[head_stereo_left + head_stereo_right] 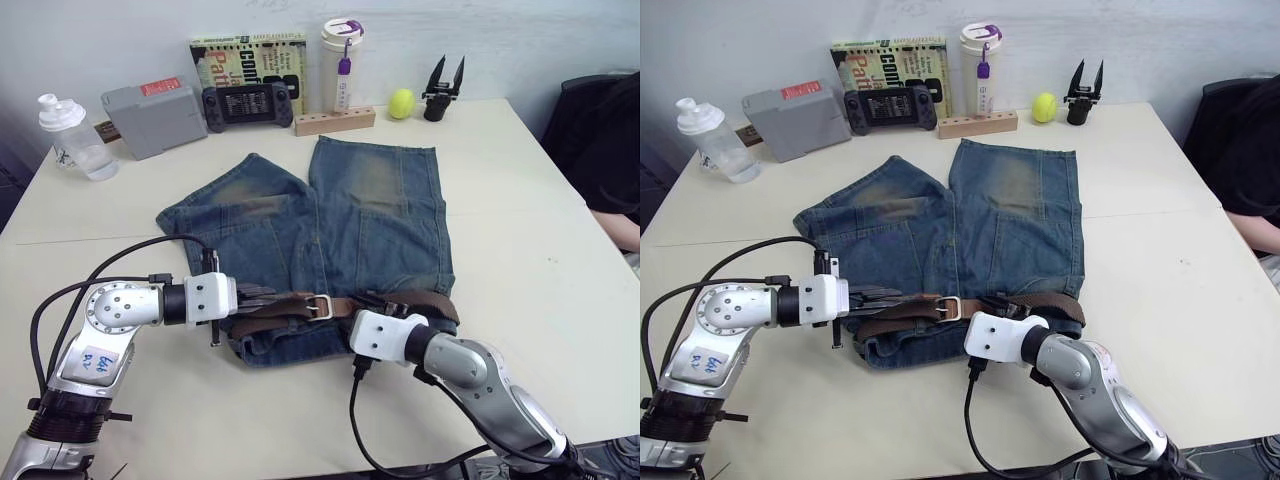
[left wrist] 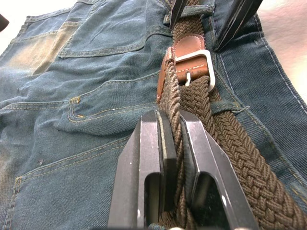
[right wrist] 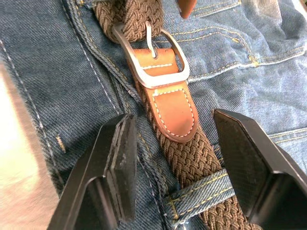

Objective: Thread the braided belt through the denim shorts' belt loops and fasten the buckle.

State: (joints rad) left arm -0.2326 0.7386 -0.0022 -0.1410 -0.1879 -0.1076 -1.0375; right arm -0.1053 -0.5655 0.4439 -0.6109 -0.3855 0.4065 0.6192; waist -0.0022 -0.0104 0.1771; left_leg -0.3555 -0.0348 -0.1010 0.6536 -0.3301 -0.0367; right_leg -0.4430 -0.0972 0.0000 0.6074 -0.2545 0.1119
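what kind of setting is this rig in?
Looks like an indoor lab or office desk setup, not a home: a pale table against a plain wall, with a spare gripper, a handheld game console and a grey box along the back edge.

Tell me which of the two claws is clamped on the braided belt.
The left claw: its fingers pinch the braided belt between them. The right claw stands open, straddling the belt beside the buckle.

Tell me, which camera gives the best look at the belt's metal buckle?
The right wrist view: the buckle is close, with frame and pin plainly visible. The left wrist view shows it farther off beyond the fingers. In both eye views it is just a small silver rectangle.
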